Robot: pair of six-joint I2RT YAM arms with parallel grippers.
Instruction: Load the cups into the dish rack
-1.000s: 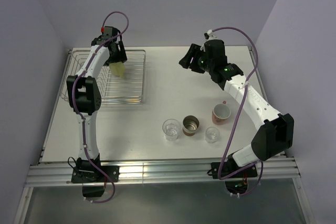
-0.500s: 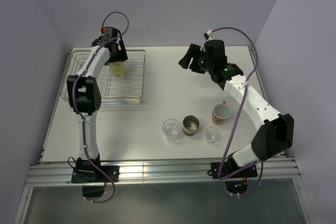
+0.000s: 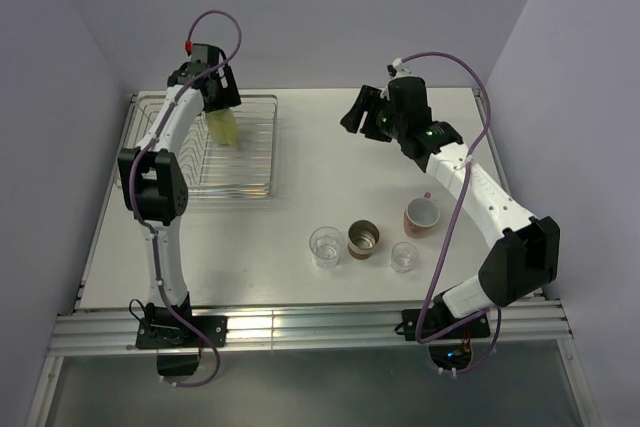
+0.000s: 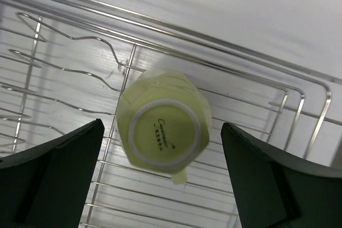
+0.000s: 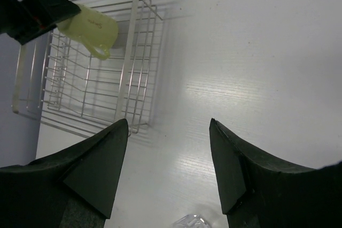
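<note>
Currently the dish rack (image 3: 248, 175), a shallow rectangular basket of thin silver wire with wavy divider prongs along one side, sits at the far left of the white, faintly wood-grained bench (image 3: 330, 162). Within its outline, toward the far end, is the pale yellow mug (image 4: 163, 132). It is tipped over with its base turned up to the left wrist camera, showing faceted sides, a round foot ring with small printed script, and its handle on the lower edge. Whether it rests on the wires cannot be told from these views.

The left end effector (image 3: 225, 110) hangs directly above it with its fingers spread wide. In the wrist view there is a clear gap between each finger and the mug.

The other cups stand upright in a loose group on the near right of the bench, well apart from the rack:
- the salmon-pink mug (image 3: 421, 215), glossy with a white inside
- the brown metallic cup (image 3: 364, 239), its mouth facing up
- a clear glass tumbler (image 3: 325, 246) just left of the brown cup
- a second tumbler (image 3: 404, 256) just right of the brown cup

The right end effector (image 3: 360, 122) hovers over the bare middle of the bench's far side, fingers apart and gripping nothing.
</note>
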